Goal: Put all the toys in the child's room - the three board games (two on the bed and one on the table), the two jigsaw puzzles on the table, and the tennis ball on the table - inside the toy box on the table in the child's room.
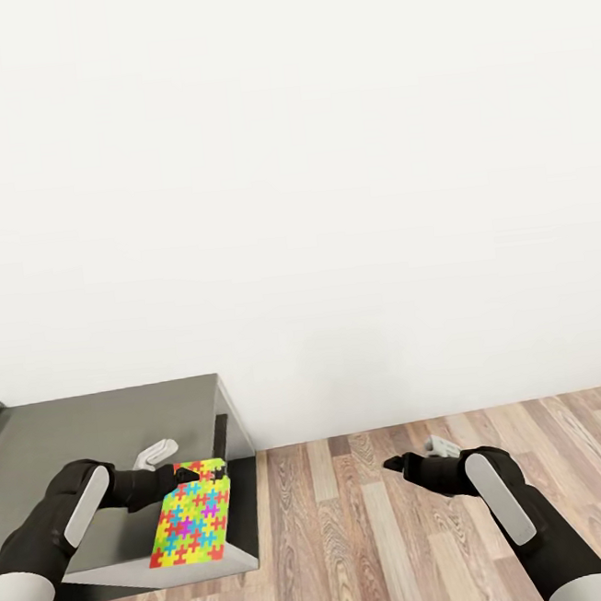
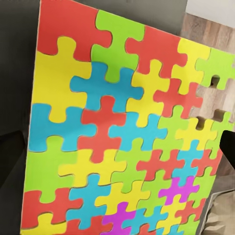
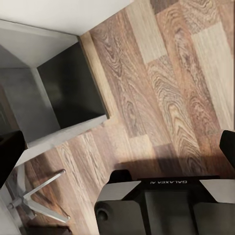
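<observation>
At the left of the head view, the left gripper [image 1: 200, 473] is open above a jigsaw puzzle [image 1: 190, 525], whose box lies flat on the near corner of the dark grey table section [image 1: 101, 423]; the left wrist view shows the puzzle's [image 2: 122, 132] multicolour interlocking pattern up close. Further right, the right gripper [image 1: 392, 464] hovers over the wood-plank floor [image 1: 362, 535] holding nothing, though whether its jaws are wide or narrow cannot be told.

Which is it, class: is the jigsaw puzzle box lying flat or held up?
Lying flat: the left gripper is open above the jigsaw puzzle box, not gripping it.
</observation>
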{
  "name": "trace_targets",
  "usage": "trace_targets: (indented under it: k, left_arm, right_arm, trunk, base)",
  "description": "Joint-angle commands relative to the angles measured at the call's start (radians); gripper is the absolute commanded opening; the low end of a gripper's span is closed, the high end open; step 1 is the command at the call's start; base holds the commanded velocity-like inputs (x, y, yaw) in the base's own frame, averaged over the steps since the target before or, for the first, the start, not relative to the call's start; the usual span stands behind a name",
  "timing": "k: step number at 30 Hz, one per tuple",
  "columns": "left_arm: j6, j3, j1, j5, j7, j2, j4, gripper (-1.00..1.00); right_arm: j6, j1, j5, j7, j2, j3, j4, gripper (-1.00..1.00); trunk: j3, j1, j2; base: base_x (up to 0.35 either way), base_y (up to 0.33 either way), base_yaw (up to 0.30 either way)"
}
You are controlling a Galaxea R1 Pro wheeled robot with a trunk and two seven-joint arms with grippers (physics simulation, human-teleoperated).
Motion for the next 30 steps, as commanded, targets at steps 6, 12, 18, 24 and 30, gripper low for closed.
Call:
trace_targets:
  k: [6, 12, 18, 24, 30]
  left_arm:
    - [0.002, 0.0, -0.001, -0.009, -0.007, 0.002, -0.001, 1.0]
    - [0.002, 0.003, 0.0, -0.01, -0.007, 0.003, -0.001, 1.0]
    - [0.002, 0.012, 0.0, -0.01, -0.007, 0.007, -0.002, 1.0]
    - [0.0, 0.036, -0.001, -0.008, -0.008, 0.021, -0.009, 1.0]
    - [0.001, 0.09, 0.0, -0.007, -0.009, 0.028, -0.011, 1.0]
  right_arm:
    - [0.002, -0.001, -0.01, -0.01, -0.001, 0.002, -0.001, 1.0]
    - [0.002, -0.001, -0.01, -0.01, -0.001, 0.002, -0.001, 1.0]
    - [0.002, -0.001, -0.011, -0.01, -0.001, 0.002, -0.001, 1.0]
    - [0.002, -0.001, -0.011, -0.01, -0.001, 0.002, -0.001, 1.0]
    - [0.002, -0.001, -0.011, -0.01, -0.001, 0.002, -0.001, 1.0]
  trunk:
    - [-0.002, 0.001, -0.002]
    - [-0.002, 0.001, -0.002]
    - [-0.002, 0.001, -0.002]
    - [-0.002, 0.001, -0.002]
    - [-0.002, 0.001, -0.002]
  base:
    - [0.0, -0.04, 0.0]
    - [0.0, -0.004, 0.0]
    - [0.0, 0.0, 0.0]
    - [0.0, 0.0, 0.0]
    - [0.0, 0.0, 0.0]
